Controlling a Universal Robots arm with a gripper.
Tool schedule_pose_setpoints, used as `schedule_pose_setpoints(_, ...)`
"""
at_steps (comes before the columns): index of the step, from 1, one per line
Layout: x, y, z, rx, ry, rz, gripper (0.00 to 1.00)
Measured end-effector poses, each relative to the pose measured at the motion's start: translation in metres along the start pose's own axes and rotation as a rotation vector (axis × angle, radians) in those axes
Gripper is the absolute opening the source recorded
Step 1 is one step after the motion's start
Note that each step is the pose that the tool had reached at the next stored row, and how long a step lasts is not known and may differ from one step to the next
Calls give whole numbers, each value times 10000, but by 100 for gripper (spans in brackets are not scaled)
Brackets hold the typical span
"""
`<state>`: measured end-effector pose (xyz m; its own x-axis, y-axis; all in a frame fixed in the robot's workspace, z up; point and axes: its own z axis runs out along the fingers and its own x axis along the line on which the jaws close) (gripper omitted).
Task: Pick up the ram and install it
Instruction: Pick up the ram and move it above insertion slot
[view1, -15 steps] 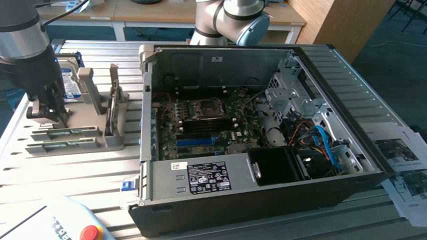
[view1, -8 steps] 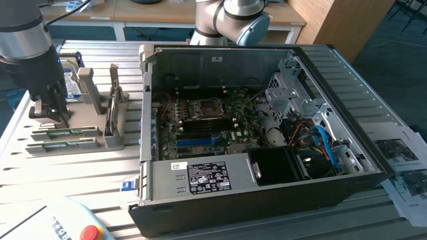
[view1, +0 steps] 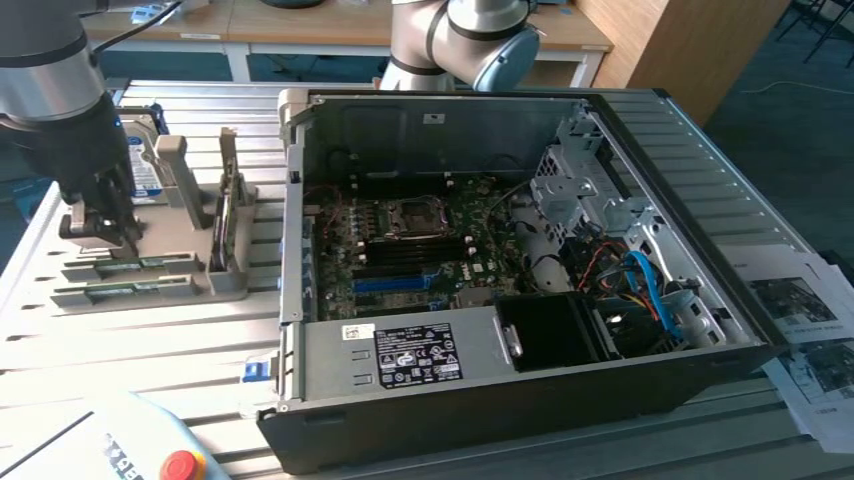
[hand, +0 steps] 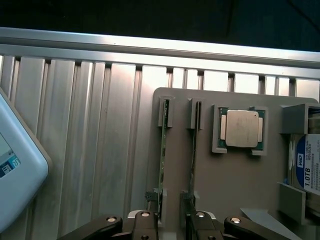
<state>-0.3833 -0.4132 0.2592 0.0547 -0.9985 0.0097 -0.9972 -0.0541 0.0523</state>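
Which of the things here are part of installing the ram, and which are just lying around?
For the job: ram, one of two strips upright in the grey holder; open gripper over that holder; black slots beside the processor socket in the open computer case.
Lying about: processor chip, hard drive, pendant, papers.

My claw (hand: 172, 227), jaws part open, hangs over the ends of 2 green strips, the ram (hand: 161, 150) and its twin (hand: 194, 145), both on edge in the gray holder (hand: 235, 185) on the ribbed bench (hand: 90, 140); processor (hand: 241, 128) and hard drive (hand: 307, 165) sit alongside.
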Motion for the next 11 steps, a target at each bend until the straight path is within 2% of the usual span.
schedule_pose_setpoints(11, 1, -5, 88, 1, 0, 0, 31)
